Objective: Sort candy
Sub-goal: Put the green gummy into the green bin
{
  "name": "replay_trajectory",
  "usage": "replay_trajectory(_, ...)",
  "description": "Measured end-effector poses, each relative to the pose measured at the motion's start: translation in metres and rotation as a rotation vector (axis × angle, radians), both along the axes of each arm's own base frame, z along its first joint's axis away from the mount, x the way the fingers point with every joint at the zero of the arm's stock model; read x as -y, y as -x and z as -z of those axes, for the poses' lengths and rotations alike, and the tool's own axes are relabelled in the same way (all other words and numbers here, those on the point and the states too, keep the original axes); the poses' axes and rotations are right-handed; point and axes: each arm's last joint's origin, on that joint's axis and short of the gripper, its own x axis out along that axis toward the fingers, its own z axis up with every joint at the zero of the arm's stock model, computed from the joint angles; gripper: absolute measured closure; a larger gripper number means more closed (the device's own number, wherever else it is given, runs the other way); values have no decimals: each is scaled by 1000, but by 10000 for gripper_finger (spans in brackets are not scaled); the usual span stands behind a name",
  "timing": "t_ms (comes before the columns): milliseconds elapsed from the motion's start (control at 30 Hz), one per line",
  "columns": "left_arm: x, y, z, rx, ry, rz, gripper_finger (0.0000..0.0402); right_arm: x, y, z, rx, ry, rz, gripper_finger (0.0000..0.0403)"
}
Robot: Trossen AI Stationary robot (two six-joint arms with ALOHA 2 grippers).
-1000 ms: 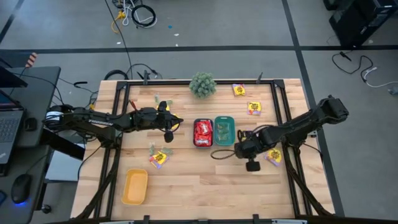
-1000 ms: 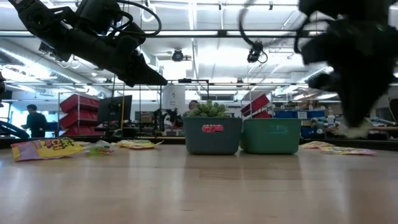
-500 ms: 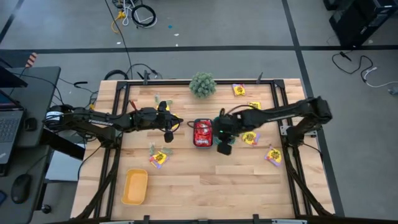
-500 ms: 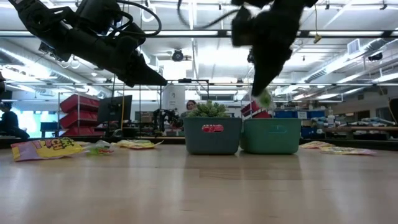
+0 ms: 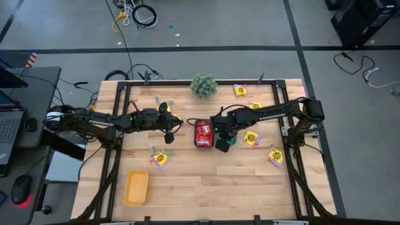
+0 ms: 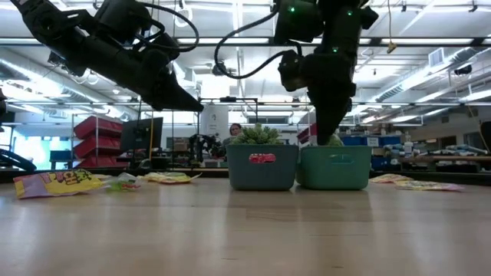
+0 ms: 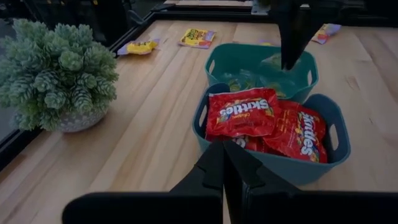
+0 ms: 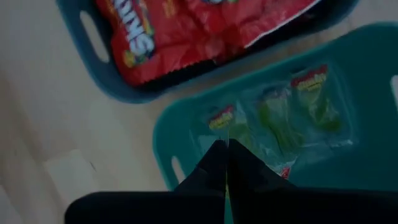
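From above, we saw that the right gripper had swung in from just front-right of the teal tray and stood over it, while the left gripper hung just left of the dark tray of red packets, unmoved. In the low view, the right gripper had dropped to the teal tray's rim, a pale green packet at its tip. In the left wrist view, the left jaws were pressed together and empty, and the right fingertips dipped into the teal tray. In the right wrist view, the right jaws were shut on a thin green packet above the ones already inside. We judged a drop-off was due; yellow packets remained loose around the trays.
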Motion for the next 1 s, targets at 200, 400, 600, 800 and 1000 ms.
replay_trajectory(200, -1, 1, 3, -22, 28, -23, 401, 2, -6, 15, -30, -3, 25, 394)
replay_trajectory(400, -8, 5, 7, -54, 80, -80, 401, 3, -9, 27, -60, 10, 27, 369)
replay_trajectory(600, -19, 6, 4, -127, 126, -148, 401, 3, -9, 21, -43, 16, 19, 314)
replay_trajectory(800, -34, 3, -15, -224, 132, -202, 401, 3, -7, -3, 28, 54, -92, 260)
replay_trajectory(1000, -56, 10, -29, -330, 127, -263, 401, -8, 0, -35, 134, 160, -255, 307)
